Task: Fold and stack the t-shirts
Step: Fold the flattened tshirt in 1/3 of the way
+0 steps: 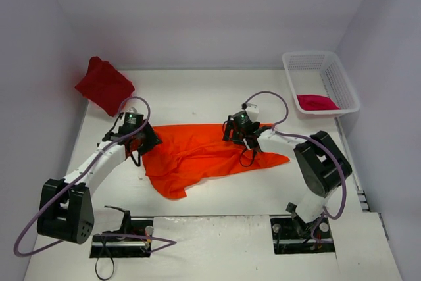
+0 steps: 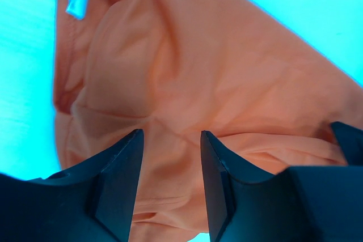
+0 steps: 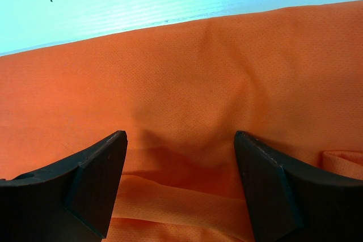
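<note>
Both pairs of jaws are apart, nothing pinched: right gripper (image 3: 180, 140) wide, left gripper (image 2: 170, 140) narrower. Advice: drop both straight down, pinch a single layer at the cloth edge, lift in sync so it spreads flat. Orange t-shirt (image 1: 204, 153) lies directly under both sets of tips, rumpled under both; frame centre in top view. Dark red t-shirt (image 1: 104, 85) upper left.

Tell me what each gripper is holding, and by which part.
Nothing is held. The left gripper and the right gripper both stand open over the orange t-shirt.
</note>
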Action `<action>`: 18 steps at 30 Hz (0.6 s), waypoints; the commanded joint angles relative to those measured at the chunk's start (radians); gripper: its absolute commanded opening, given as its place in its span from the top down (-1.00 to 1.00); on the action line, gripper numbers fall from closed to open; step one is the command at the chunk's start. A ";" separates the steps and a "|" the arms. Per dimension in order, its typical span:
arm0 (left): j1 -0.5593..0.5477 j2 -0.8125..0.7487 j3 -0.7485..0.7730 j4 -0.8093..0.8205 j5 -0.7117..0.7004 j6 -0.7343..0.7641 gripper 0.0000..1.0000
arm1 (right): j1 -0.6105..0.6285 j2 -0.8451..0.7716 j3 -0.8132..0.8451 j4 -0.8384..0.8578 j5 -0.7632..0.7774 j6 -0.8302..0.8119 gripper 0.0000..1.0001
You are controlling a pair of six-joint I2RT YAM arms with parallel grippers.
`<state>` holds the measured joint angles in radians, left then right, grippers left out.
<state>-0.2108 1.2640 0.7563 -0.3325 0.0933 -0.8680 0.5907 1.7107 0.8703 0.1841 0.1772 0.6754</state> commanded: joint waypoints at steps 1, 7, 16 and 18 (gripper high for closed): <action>-0.010 -0.018 0.075 0.064 0.025 -0.011 0.21 | 0.009 -0.026 -0.014 -0.018 -0.004 0.015 -0.46; -0.035 0.006 0.113 0.073 0.032 -0.028 0.21 | 0.012 -0.019 -0.008 -0.018 -0.010 0.021 -0.45; -0.122 0.100 0.141 0.161 0.045 -0.087 0.21 | 0.015 -0.014 -0.008 -0.018 -0.007 0.026 -0.45; -0.201 0.149 0.161 0.191 0.007 -0.115 0.22 | 0.017 -0.016 -0.008 -0.018 -0.005 0.024 -0.45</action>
<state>-0.3260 1.3804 0.8482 -0.2386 0.1257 -0.9306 0.5938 1.7103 0.8696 0.1844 0.1780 0.6804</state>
